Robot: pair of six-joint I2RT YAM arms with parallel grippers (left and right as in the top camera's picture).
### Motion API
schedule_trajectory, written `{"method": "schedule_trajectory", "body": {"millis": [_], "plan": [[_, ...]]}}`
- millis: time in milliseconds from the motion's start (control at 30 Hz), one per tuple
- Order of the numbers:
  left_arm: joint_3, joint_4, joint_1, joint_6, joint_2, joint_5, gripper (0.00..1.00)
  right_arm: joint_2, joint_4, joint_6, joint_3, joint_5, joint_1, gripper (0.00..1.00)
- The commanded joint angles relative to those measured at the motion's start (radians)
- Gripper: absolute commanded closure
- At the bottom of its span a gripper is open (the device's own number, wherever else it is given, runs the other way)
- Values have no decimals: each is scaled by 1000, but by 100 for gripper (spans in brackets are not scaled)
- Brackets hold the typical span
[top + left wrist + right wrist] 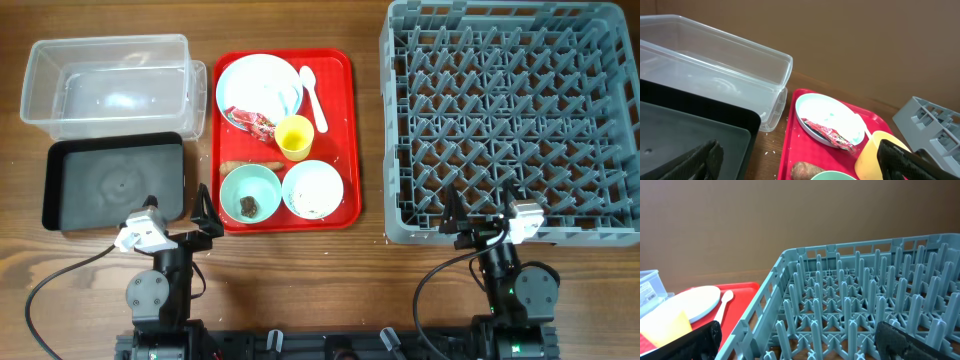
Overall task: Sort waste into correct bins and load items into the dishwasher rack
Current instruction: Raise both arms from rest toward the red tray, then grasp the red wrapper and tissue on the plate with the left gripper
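On the red tray (340, 70) sit a pale blue plate (258, 82) with a red-and-white wrapper (250, 120), a white spoon (313, 95), a yellow cup (294, 137), an orange-brown stick (250, 164), a mint bowl (250, 192) holding a dark lump (247, 206), and a second bowl (312, 188) with white crumpled stuff. The clear tub (110, 85) and black tray (115, 180) lie left of it, the grey rack (510, 120) right. My left gripper (205, 212) (797, 155) is open and empty at the red tray's near-left corner. My right gripper (480, 215) (797, 330) is open and empty at the rack's near edge.
Loose white grains (771, 152) lie on the wood between the black tray (690, 135) and the red tray (795, 125). The arm bases and cables sit at the table's front edge. The rack's pegs stand close before the right gripper.
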Motion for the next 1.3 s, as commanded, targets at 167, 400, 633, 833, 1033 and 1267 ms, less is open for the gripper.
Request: {"method": "schedule_trajectory", "body": {"millis": [167,400,633,833,1033,1267], "plan": [[-5,36,-5,13,-10,51,0,-6,40,15,-2,21,-4,0],[270,18,-5,56,194,113,0,14,155,-12,152,-5,-4,0],[1080,-351,-5,107,1073,179,0,536,-119,-145,712,-36,-4,0],[1771,-762,-119,99,1703,218,0,1080,-579,-143,1241,-132,-4,0],[1770,-702,-219,35,1869,245,4,1340,-700,-107,1242,-202,-4,0],[1770,-711,-359,-692,2137,-165,17,1375,-743,-90,1242,-279,-4,0]]}}
